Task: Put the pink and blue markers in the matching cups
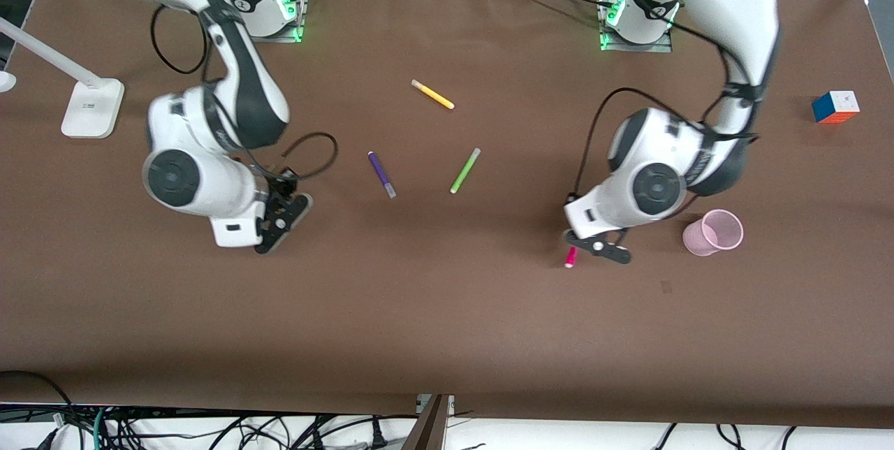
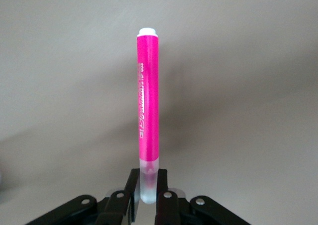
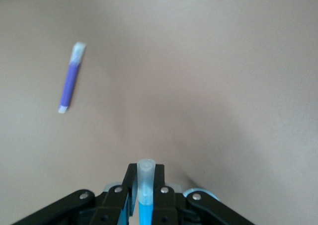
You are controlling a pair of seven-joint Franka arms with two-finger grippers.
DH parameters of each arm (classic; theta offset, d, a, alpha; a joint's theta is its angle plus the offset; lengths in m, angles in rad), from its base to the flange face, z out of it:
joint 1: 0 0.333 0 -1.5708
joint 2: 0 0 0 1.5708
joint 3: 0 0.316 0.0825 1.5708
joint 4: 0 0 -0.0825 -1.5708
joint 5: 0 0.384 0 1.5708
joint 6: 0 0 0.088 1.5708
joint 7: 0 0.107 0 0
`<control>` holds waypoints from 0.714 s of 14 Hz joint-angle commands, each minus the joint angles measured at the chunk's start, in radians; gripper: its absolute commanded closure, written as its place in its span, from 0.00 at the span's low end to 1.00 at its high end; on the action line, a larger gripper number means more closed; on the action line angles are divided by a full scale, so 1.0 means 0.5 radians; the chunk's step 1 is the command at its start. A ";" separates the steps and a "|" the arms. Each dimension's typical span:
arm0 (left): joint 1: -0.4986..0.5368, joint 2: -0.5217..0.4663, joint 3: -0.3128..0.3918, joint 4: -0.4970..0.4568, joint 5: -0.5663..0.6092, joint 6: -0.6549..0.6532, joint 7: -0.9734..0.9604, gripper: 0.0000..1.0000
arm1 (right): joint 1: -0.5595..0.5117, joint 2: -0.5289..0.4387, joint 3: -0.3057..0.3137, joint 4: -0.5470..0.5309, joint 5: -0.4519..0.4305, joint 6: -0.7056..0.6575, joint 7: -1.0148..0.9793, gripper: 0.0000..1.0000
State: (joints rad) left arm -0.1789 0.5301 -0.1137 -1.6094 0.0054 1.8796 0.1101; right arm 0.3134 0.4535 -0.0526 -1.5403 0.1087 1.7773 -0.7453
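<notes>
The left gripper (image 2: 146, 202) clamps the pink marker (image 2: 148, 96) by its clear cap, the barrel jutting straight out from the fingers; it hangs over the table (image 1: 447, 324) beside the pink cup (image 1: 714, 233). In the front view only one pink end shows. The right gripper (image 3: 145, 197) pinches the blue marker (image 3: 144, 210), capped end outward, its barrel mostly hidden; the purple marker (image 3: 71, 78) lies apart.

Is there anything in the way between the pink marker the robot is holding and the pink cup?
Nothing visible is. The left gripper holds the pink marker over bare table, and the pink cup stands beside it toward the left arm's end. Only brown table shows between them.
</notes>
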 commanded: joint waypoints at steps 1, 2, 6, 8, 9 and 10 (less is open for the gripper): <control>0.188 -0.029 -0.015 0.083 0.087 -0.410 0.374 0.95 | -0.120 -0.140 -0.021 -0.085 0.187 -0.167 -0.593 1.00; 0.241 -0.029 -0.018 0.135 0.197 -0.543 0.466 0.95 | -0.199 -0.152 -0.021 -0.107 0.270 -0.207 -0.805 1.00; 0.256 -0.026 -0.018 0.206 0.767 -0.857 0.605 0.90 | -0.512 -0.177 -0.024 -0.349 0.665 -0.204 -1.606 1.00; 0.250 0.004 -0.015 0.197 1.058 -0.872 0.645 0.95 | -0.614 -0.177 -0.024 -0.459 0.834 -0.192 -1.880 1.00; 0.253 0.059 -0.018 0.197 1.209 -0.903 0.642 0.97 | -0.630 -0.177 -0.042 -0.496 0.881 -0.186 -1.966 1.00; 0.259 0.090 -0.015 0.197 1.280 -0.906 0.642 0.97 | -0.630 -0.177 -0.057 -0.530 0.914 -0.180 -2.055 1.00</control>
State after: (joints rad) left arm -0.0442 0.5291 -0.1226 -1.5300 0.5534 1.4530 0.4095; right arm 0.0029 0.3908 -0.0802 -1.7480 0.5092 1.6728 -1.6892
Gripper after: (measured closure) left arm 0.828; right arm 0.837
